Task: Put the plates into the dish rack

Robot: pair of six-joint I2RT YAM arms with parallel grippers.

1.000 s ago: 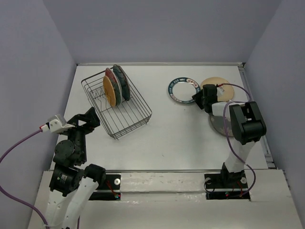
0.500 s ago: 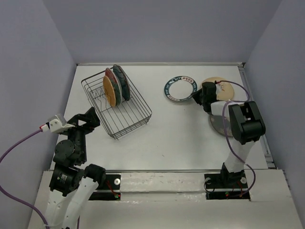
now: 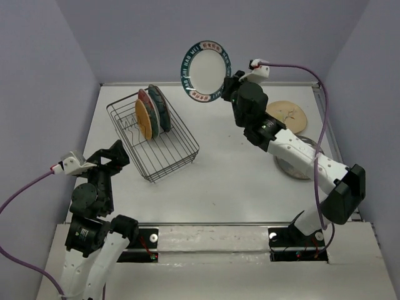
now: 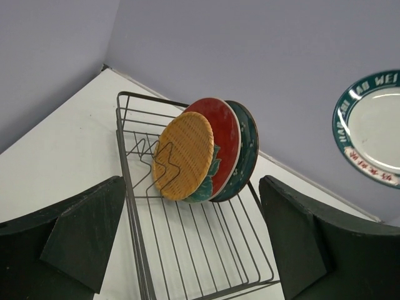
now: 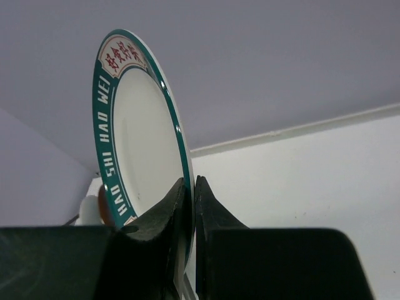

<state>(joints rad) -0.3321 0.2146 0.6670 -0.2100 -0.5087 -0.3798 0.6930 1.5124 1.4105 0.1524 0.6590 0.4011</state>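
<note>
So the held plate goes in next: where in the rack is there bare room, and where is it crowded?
Free: the near half of the dish rack, between the orange plate and its near end wall. Crowded: the far end, where it stands packed against the red plate and teal plate.

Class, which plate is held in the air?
The white, teal-rimmed plate, pinched by the right gripper; others sit in the rack or on the table.

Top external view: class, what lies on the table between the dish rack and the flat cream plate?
In the top external view, only bare table separates the dish rack and the cream plate; the right arm passes above it.
</note>
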